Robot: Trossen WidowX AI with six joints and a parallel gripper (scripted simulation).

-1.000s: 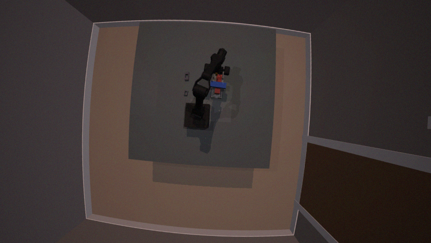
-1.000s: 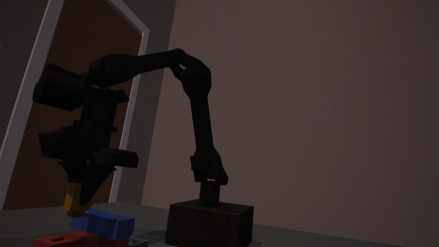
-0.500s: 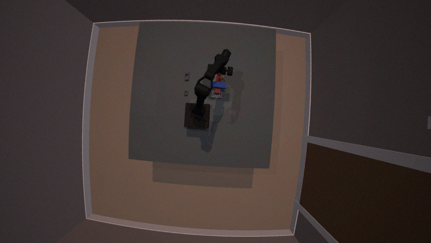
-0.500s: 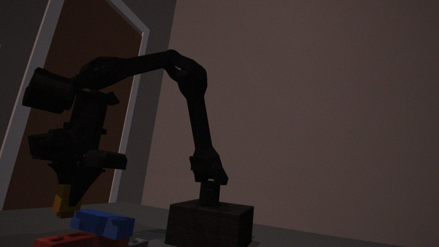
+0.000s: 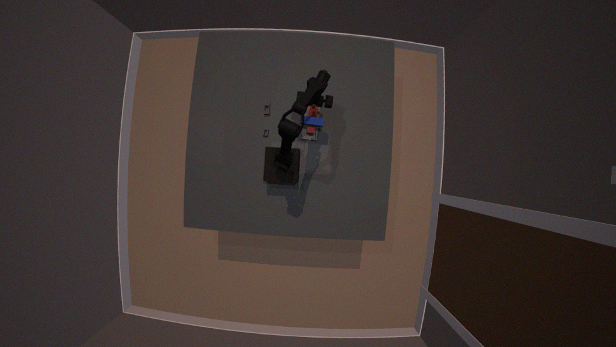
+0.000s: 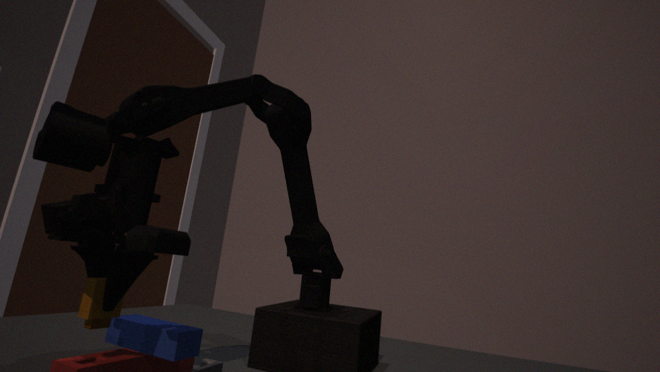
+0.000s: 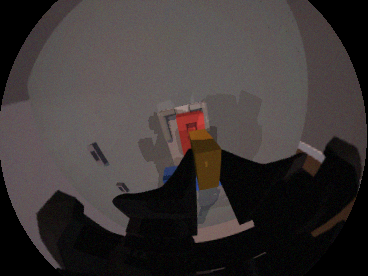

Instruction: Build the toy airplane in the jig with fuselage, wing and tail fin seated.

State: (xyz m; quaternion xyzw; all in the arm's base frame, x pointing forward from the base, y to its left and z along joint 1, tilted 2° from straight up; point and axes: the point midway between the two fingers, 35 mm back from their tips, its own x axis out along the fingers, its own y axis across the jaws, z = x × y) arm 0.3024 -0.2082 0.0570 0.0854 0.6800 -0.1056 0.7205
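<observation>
the fingers [image 6: 105, 295] pinch the orange tail fin [image 6: 92, 300] [image 7: 206, 165] above the red fuselage [image 5: 313, 110] [image 6: 124, 361] [image 7: 190, 120], whose tail socket looks unfilled. lowered off-line, its tab could catch the socket's rim and tilt; swinging toward the blue wing [image 5: 313, 121] [image 6: 154, 336] [image 7: 172, 173] might knock that loose.

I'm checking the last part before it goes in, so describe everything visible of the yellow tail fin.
The yellow tail fin is a blocky, matte, amber-yellow piece: a narrow upright, a wider lower part and a small tab underneath. It is roughly upright, tab down, clamped between the fingers of the gripper, above the red fuselage and unseated.
</observation>
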